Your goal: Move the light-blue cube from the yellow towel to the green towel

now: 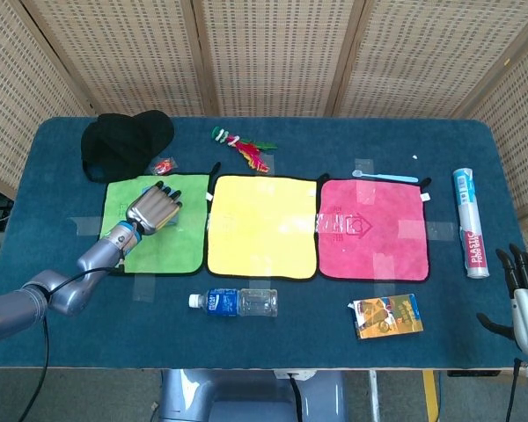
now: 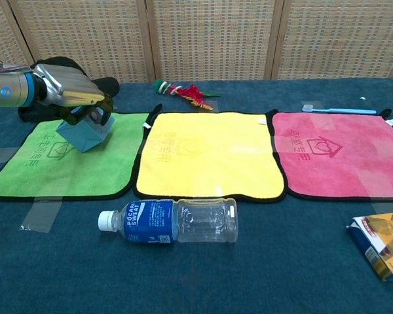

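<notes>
The light-blue cube (image 2: 82, 133) hangs tilted under my left hand (image 2: 72, 95), which grips it from above, over the green towel (image 2: 65, 163). In the head view my left hand (image 1: 151, 207) covers the cube over the green towel (image 1: 154, 242). The yellow towel (image 1: 262, 226) lies bare to the right, also seen as the yellow towel (image 2: 209, 157) in the chest view. My right hand (image 1: 526, 294) hangs off the table's near right corner, fingers apart, holding nothing.
A plastic bottle (image 2: 170, 221) lies in front of the towels. A pink towel (image 1: 374, 227), a snack box (image 1: 385, 316) and a plastic roll (image 1: 469, 221) sit to the right. A black cap (image 1: 123, 141) and a coloured toy (image 1: 245, 148) lie behind the towels.
</notes>
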`<action>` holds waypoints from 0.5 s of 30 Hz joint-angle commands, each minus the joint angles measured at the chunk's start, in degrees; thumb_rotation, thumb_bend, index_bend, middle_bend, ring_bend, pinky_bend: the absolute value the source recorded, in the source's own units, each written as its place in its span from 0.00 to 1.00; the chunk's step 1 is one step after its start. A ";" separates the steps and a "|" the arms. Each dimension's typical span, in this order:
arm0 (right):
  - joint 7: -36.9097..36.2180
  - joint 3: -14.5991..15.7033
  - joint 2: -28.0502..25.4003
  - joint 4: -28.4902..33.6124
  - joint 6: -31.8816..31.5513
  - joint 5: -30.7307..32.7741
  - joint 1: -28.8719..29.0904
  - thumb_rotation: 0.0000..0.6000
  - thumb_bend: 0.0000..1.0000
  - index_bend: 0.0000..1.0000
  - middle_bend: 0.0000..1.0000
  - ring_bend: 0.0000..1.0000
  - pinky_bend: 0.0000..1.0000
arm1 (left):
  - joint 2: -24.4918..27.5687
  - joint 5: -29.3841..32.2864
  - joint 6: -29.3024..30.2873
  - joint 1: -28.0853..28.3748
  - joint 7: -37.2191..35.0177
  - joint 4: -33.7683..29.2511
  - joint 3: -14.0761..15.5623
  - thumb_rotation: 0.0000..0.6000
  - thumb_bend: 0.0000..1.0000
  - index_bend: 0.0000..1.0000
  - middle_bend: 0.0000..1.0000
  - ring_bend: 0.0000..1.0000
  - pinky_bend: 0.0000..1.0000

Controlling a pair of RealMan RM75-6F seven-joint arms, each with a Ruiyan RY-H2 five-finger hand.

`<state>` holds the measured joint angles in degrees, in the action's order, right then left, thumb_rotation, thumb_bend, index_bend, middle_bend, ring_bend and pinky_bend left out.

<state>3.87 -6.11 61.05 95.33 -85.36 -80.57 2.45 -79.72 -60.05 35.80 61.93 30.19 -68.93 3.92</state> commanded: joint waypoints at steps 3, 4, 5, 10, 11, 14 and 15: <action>-0.08 0.11 -0.09 0.19 -0.11 -0.27 -0.04 1.00 0.00 0.00 0.00 0.00 0.00 | 1.24 -1.35 0.73 -0.58 -1.27 -2.09 -0.64 1.00 0.81 0.01 0.00 0.00 0.01; -0.15 0.14 -0.13 0.23 -0.15 -0.33 -0.07 1.00 0.00 0.00 0.00 0.00 0.00 | 1.59 -1.56 1.56 -0.93 -2.18 -2.82 -1.24 1.00 0.66 0.00 0.00 0.00 0.00; -0.21 0.15 -0.17 0.28 -0.21 -0.39 -0.09 1.00 0.00 0.00 0.00 0.00 0.00 | 2.02 -1.92 2.82 -1.43 -3.57 -3.79 -2.12 1.00 0.58 0.00 0.00 0.00 0.00; -0.77 0.34 -0.47 0.70 -0.70 -1.19 -0.26 1.00 0.00 0.00 0.00 0.00 0.00 | 8.00 -5.66 13.25 -6.50 -15.55 -12.89 -7.52 1.00 0.34 0.00 0.00 0.00 0.00; -0.87 0.38 -0.54 0.77 -0.78 -1.33 -0.29 1.00 0.00 0.00 0.00 0.00 0.00 | 9.23 -6.55 14.67 -7.55 -17.40 -14.15 -7.83 1.00 0.33 0.00 0.00 0.00 0.00; -1.18 0.43 -0.70 0.94 -0.99 -1.63 -0.36 1.00 0.00 0.00 0.00 0.00 0.00 | 12.19 -7.70 18.74 -10.87 -21.88 -17.34 -8.55 1.00 0.20 0.00 0.00 0.00 0.00; -1.31 0.44 -0.76 0.98 -1.05 -1.69 -0.39 1.00 0.00 0.00 0.00 0.00 0.00 | 13.17 -7.87 20.62 -12.41 -23.35 -18.51 -8.72 1.00 0.12 0.00 0.00 0.00 0.00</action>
<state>2.59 -5.68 60.32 96.28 -86.38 -82.22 2.08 -70.37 -65.83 51.40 53.74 11.55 -83.15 -2.96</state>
